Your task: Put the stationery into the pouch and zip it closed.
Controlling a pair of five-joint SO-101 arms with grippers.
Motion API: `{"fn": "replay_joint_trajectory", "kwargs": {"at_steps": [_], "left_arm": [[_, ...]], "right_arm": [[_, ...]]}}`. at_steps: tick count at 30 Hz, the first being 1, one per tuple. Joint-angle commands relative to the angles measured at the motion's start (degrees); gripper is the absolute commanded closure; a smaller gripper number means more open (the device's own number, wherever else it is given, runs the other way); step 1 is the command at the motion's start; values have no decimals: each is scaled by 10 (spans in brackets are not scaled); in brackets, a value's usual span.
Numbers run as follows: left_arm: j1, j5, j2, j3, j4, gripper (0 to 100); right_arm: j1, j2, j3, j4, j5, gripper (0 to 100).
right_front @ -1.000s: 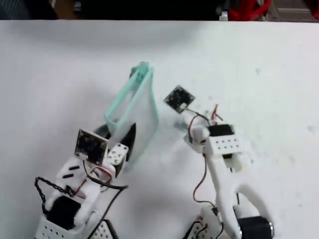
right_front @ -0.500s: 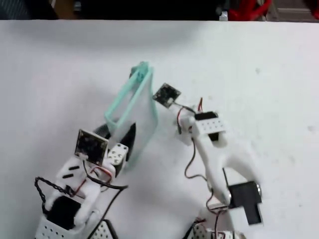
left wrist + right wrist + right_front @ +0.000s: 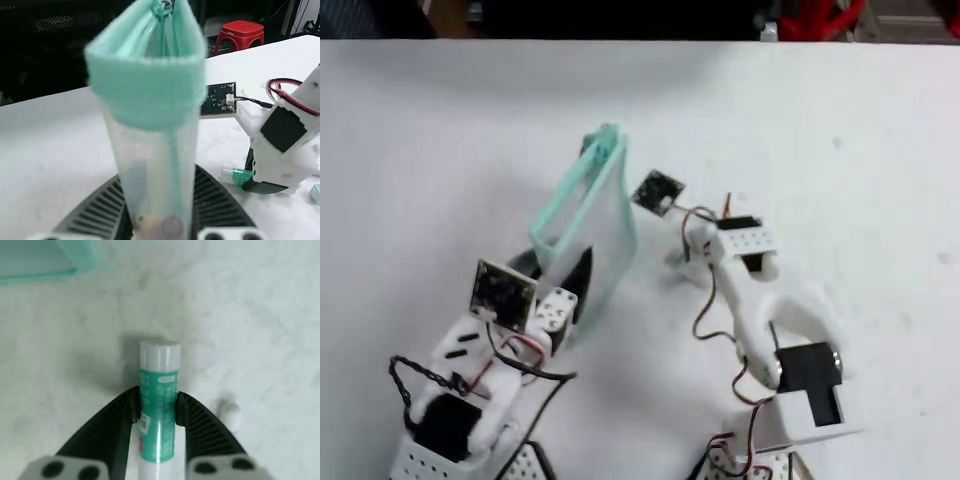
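Observation:
A translucent pouch (image 3: 588, 210) with a teal zip rim stands on its end on the white table, mouth open. My left gripper (image 3: 160, 225) is shut on its lower end, and small items show through the wall near the fingers. My right gripper (image 3: 156, 397) is shut on a green-and-white glue stick (image 3: 159, 365), held low over the table with the white cap pointing away from the wrist. A corner of the pouch (image 3: 45, 257) lies just beyond the stick. In the left wrist view the glue stick (image 3: 236, 176) pokes out under the right arm (image 3: 282, 145), beside the pouch (image 3: 150, 100).
A small pale blue piece (image 3: 315, 192) lies on the table past the right arm. A small white bit (image 3: 231, 413) sits beside the right gripper's finger. The right arm's body (image 3: 760, 300) stretches toward the table's front edge. The table's dark far edge (image 3: 620, 38) runs along the back.
The right arm has swung left toward the pouch and folded back at its base. The left arm and the pouch have kept still.

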Motion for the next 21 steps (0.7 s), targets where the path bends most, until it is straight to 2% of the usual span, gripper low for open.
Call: {"fn": "replay_joint_trajectory", "kwargs": {"at_steps": [1, 7, 12, 16, 21], "left_arm": [[-2, -6, -4, -25, -15, 871], [-1, -3, -4, -27, -5, 826], [18, -2, -4, -31, 7, 814], [53, -5, -4, -29, 18, 816], [84, -6, -4, -28, 30, 818]], "right_arm": [[47, -114, -64, 73, -28, 981], [63, -356, -119, 177, -92, 981], [22, -542, -141, 183, -156, 981], [-83, -648, -187, 163, -243, 981], [-243, -702, -199, 65, -303, 981]]}}
